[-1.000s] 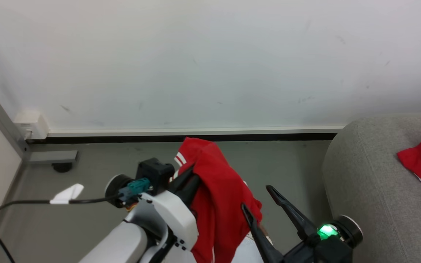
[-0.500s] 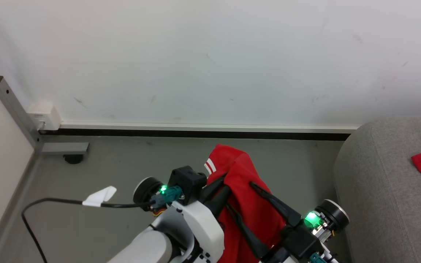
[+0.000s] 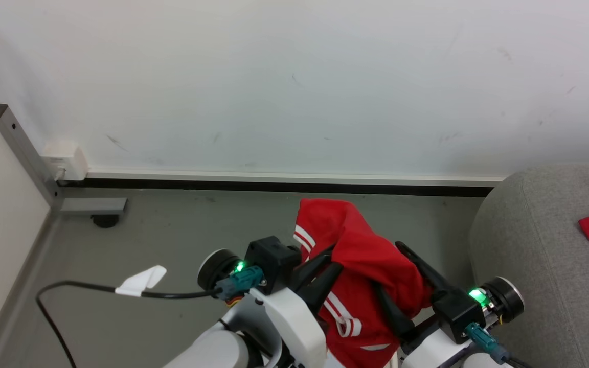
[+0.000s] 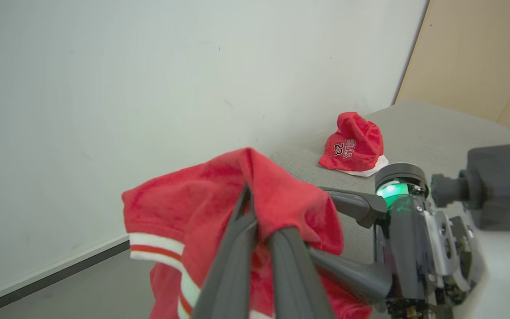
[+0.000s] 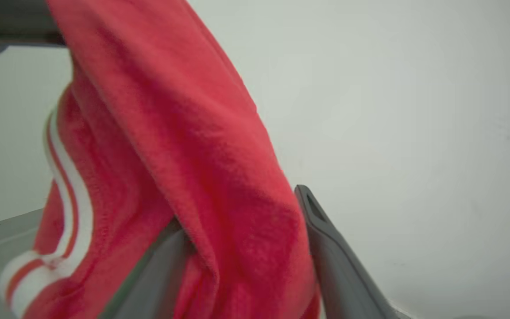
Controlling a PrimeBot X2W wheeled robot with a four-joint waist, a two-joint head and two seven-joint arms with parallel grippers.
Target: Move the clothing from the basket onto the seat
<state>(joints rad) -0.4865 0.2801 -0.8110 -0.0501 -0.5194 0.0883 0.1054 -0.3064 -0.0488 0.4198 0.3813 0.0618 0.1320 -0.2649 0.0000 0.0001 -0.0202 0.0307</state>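
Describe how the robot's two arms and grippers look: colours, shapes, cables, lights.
The left gripper and right gripper each have two long, dark grey, tapered fingers on a black block. Each wrist carries a round black disc, a glowing green light and a teal connector. The forearms are glossy white shells. A black cable with a white tag leaves the left wrist.

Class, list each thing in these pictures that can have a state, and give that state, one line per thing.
shorts: lifted in the air, hanging in folds from the left gripper.
left gripper: shut on the shorts.
right gripper: open, a fold of the shorts between its fingers.
jersey: lying crumpled on the sofa.
sofa: bearing the jersey.
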